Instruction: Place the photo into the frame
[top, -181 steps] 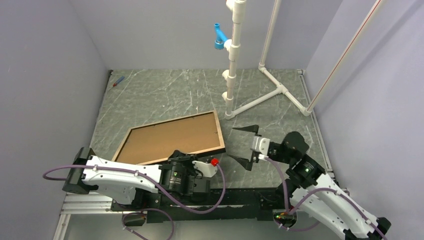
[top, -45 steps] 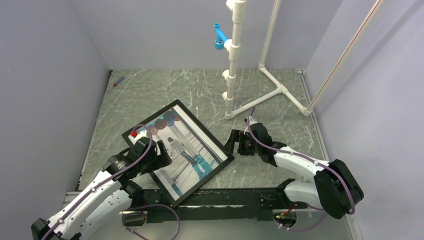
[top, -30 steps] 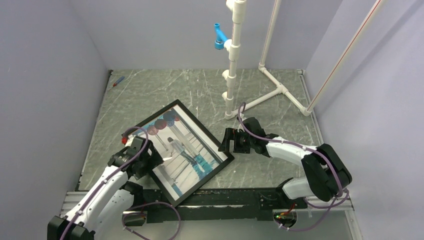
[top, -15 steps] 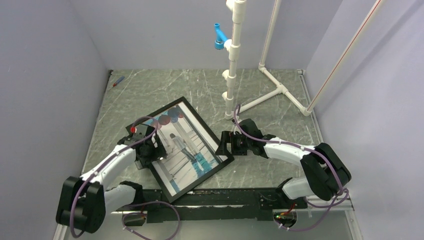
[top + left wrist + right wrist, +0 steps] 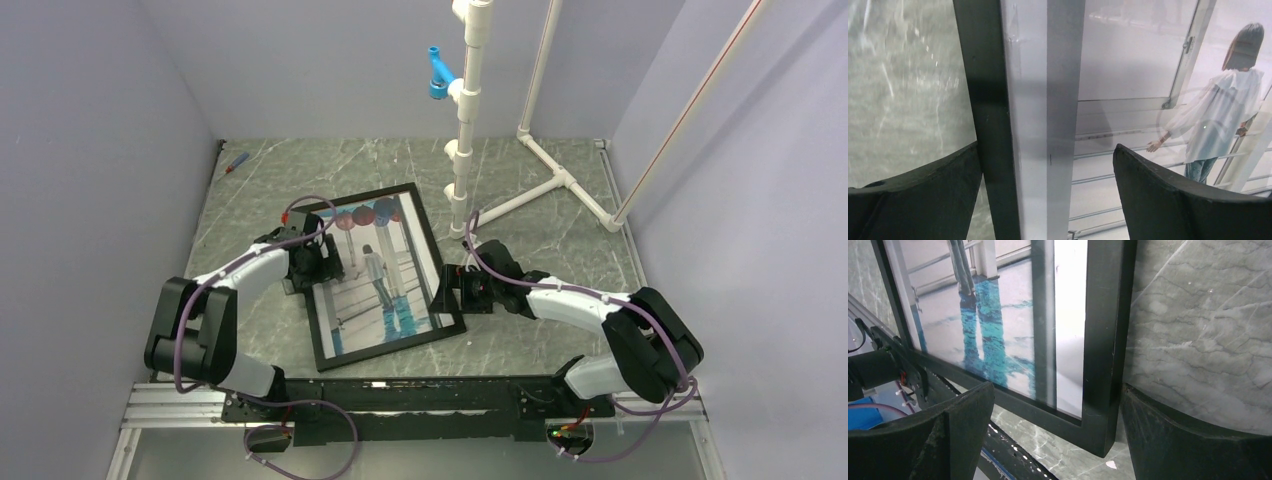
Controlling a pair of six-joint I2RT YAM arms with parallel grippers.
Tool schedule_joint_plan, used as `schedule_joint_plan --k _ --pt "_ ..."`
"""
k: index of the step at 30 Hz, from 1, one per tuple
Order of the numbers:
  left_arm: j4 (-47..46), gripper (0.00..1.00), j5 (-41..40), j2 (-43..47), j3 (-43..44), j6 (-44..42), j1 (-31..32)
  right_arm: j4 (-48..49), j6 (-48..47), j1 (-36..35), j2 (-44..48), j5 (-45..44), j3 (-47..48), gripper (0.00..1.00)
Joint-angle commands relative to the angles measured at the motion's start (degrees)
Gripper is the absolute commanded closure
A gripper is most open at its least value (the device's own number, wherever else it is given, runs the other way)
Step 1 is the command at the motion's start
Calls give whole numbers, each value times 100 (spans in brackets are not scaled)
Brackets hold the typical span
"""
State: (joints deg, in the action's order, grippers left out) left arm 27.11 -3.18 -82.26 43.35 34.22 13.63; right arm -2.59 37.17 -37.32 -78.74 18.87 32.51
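Two arms: stretched low over the table (image 5: 300, 180), one at each long side of the frame (image 5: 392, 349).
Far left corner: small blue-and-red tool (image 5: 236, 161) flat on the marbled top, well apart from all else.
Left gripper (image 5: 318, 262): jaws spread wide, holding nothing, set astride the frame's left rail.
Left wrist view: gripper (image 5: 1048, 190) with one finger (image 5: 913, 200) over bare table just beside the dark rail (image 5: 983, 100), the other over the photo (image 5: 1128, 75), well clear of the rail.
Frame: flat on the table, dark face up, turned slightly askew, between the two grippers.
Photo (image 5: 375, 275): inside the frame, picture side up, figure in white at the middle, red and blue spheres along the far edge.
Right gripper (image 5: 455, 290): jaws also wide apart, gripping nothing, astride the right rail close to the near right corner.
Right wrist view: gripper (image 5: 1058, 430) with one finger (image 5: 923, 440) above the photo (image 5: 998, 315), the other above bare table; rail (image 5: 1103, 340) between them.
Right of the frame: white pipe stand (image 5: 463, 150), upright, with a blue fitting (image 5: 437, 78) high on it.
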Motion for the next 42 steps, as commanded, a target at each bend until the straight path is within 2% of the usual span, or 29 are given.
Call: schedule_joint_plan --k 1,23,32,42 --pt "-767 3 1072 -380 543 -17 123 233 348 -320 -152 441 156 5" --pt "-893 4 1410 -1452 1120 -162 121 233 617 -714 -138 288 402 5" --pt "-1011 4 1540 -1205 630 55 114 9 527 -723 22 -24 536 4" --pt "-777 1 1245 -454 -106 220 114 -352 450 -721 186 -356 618 0"
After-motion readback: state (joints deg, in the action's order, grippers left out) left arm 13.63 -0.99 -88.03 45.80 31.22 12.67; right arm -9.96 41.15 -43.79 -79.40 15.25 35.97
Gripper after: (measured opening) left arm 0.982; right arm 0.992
